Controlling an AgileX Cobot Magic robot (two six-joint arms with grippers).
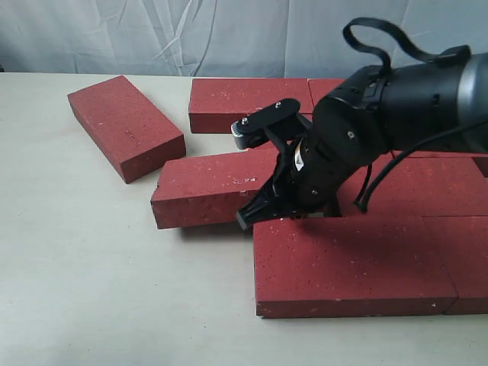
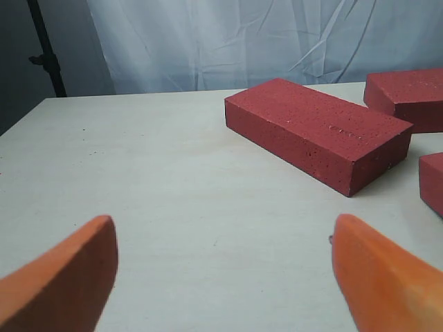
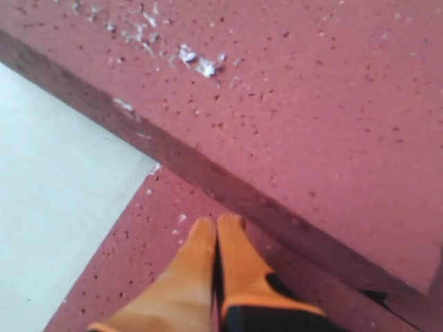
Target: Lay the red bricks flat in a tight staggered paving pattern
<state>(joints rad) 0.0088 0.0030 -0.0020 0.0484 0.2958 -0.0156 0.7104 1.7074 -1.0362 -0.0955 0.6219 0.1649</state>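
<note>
Several red bricks lie flat on the pale table [image 1: 91,290]. One loose red brick [image 1: 126,126] sits askew at the far left. A skewed brick [image 1: 206,187] lies between a back brick [image 1: 250,103] and a large front brick [image 1: 351,263]. My right gripper [image 1: 245,219] reaches across the middle. It is shut and empty, with its tips [image 3: 216,228] down on the front brick's [image 3: 124,270] back left corner, right beside the skewed brick's [image 3: 311,104] long side. My left gripper [image 2: 223,221] is open over bare table, short of the loose brick [image 2: 315,131].
More bricks [image 1: 442,187] fill the right side up to the frame edge. A pale cloth backdrop [image 1: 152,38] hangs behind the table. Bare tabletop lies to the left and front. A dark stand [image 2: 45,48] shows at the table's far corner in the left wrist view.
</note>
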